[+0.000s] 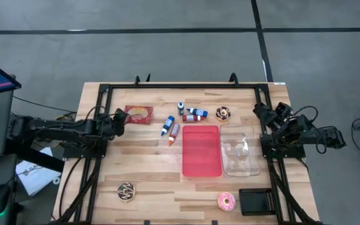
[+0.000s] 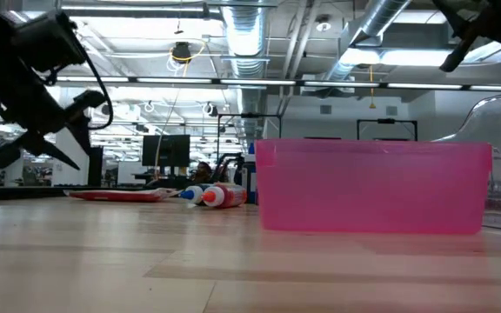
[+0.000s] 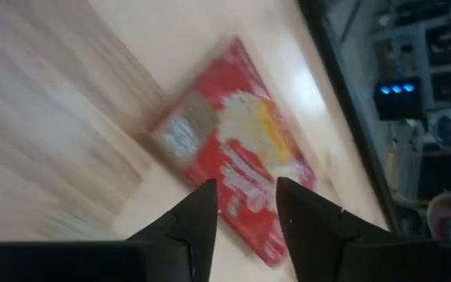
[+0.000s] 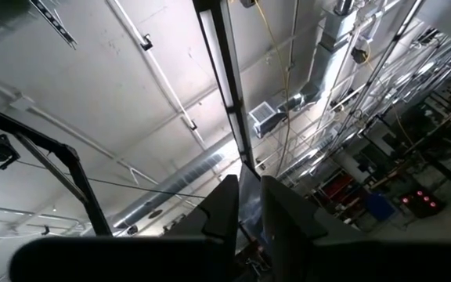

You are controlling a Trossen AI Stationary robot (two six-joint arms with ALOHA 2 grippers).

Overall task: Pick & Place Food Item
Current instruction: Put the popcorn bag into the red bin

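Note:
A flat red food packet [image 1: 139,115] with a yellow picture lies on the wooden table near its far left. It is in the middle of the left wrist view [image 3: 233,149]. My left gripper [image 1: 122,120] hovers just left of and above it, open, fingers slanting down toward the packet [image 3: 245,188], touching nothing. My right gripper [image 4: 247,184] waits folded at the table's right edge [image 1: 272,116]. It points up at the ceiling with its fingers almost together and nothing between them.
Several small bottles [image 1: 181,120] lie right of the packet. A pink tray [image 1: 201,150] and a clear container [image 1: 240,151] stand mid-table. Chocolate donuts [image 1: 223,113] [image 1: 127,191], a pink donut [image 1: 226,200] and a black block [image 1: 257,201] lie around them.

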